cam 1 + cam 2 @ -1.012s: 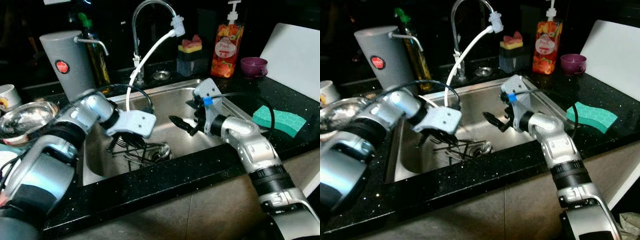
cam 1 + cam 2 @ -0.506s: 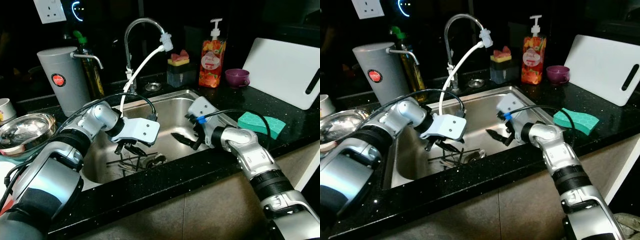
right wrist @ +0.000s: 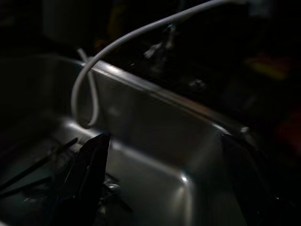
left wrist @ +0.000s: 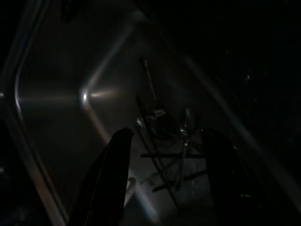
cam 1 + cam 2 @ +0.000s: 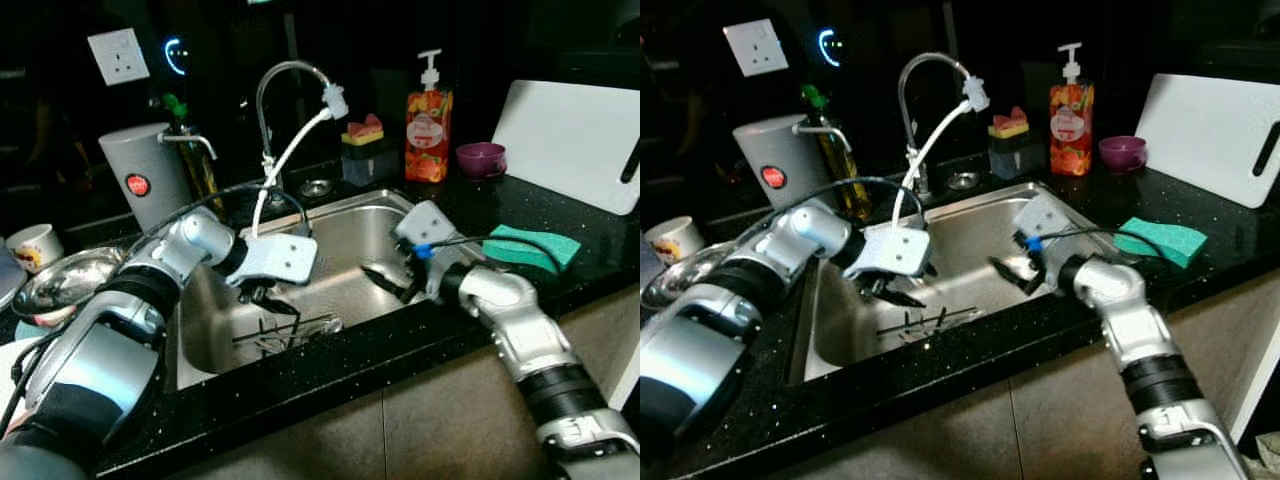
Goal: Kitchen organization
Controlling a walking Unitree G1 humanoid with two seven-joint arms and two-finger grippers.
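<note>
Down in the steel sink [image 5: 345, 225], the left hand [image 5: 890, 292] hung just above the dark cutlery [image 5: 925, 322] on the basin floor, fingers [image 4: 110, 174] parted around nothing. Half a second earlier it sat lower among the pieces. Right of it, the right hand [image 5: 385, 284] hovered over the basin, fingers [image 3: 87, 174] spread wide and empty, much as before. Individual utensils were too dim to tell apart. A green sponge [image 5: 1160, 240] lay on the counter [image 5: 590, 255]

wall socket [image 5: 118, 56], dark backsplash
</note>
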